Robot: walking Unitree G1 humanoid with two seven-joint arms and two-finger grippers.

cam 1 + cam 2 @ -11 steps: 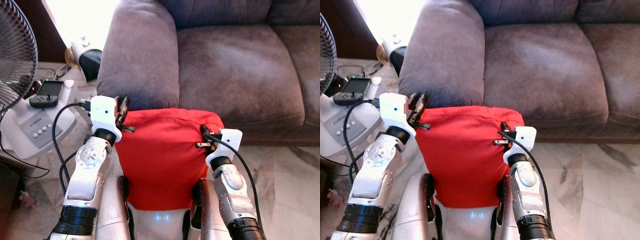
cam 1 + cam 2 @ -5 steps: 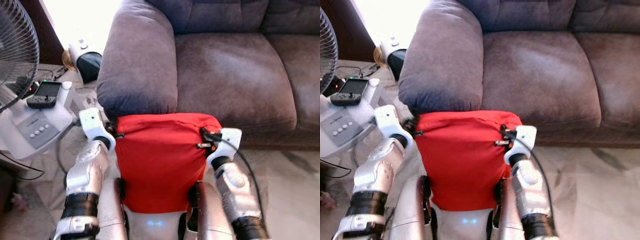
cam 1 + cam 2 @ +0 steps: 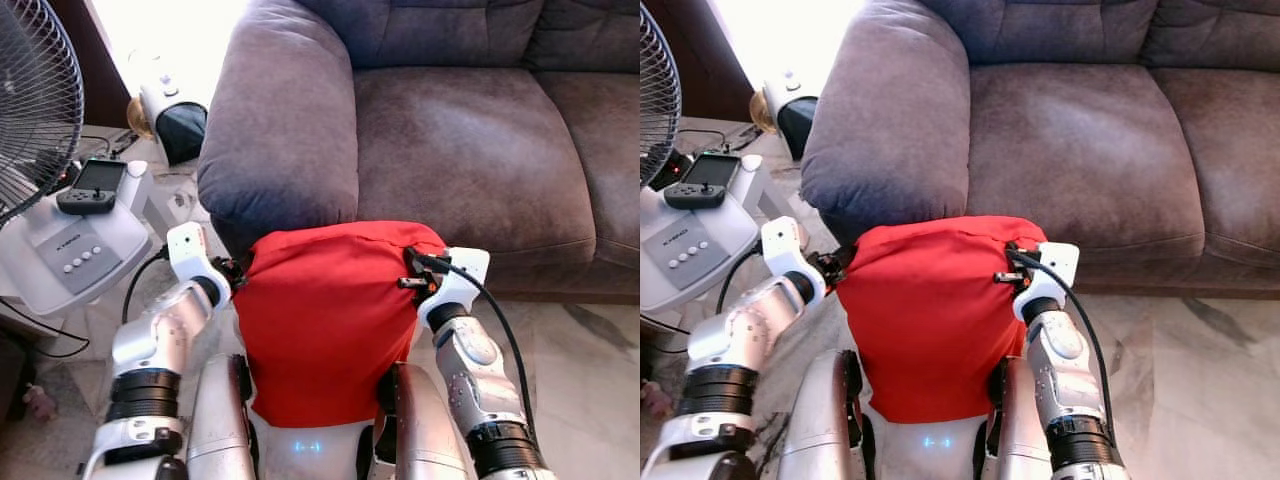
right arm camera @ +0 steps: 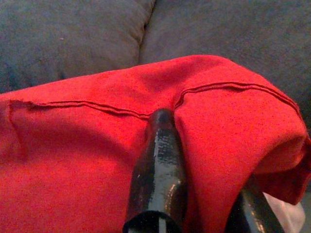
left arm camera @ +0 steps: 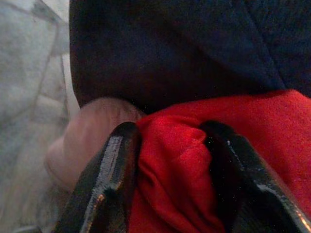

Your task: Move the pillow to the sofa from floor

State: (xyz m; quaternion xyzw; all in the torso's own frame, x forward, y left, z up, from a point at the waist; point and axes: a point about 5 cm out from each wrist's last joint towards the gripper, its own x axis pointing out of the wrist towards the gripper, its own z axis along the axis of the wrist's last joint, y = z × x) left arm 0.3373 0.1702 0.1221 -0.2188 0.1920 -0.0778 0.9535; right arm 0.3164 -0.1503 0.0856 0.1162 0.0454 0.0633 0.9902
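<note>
Gripping the pillow — left hand, right hand.

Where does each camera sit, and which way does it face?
Left eye, right eye: on the head, looking down at the red pillow before the sofa; both silver arms show.
Left wrist: along the left claw, pinching pillow cloth.
Right wrist: along the right claw, gripping the pillow's seam.
All views share the pillow and sofa.
</note>
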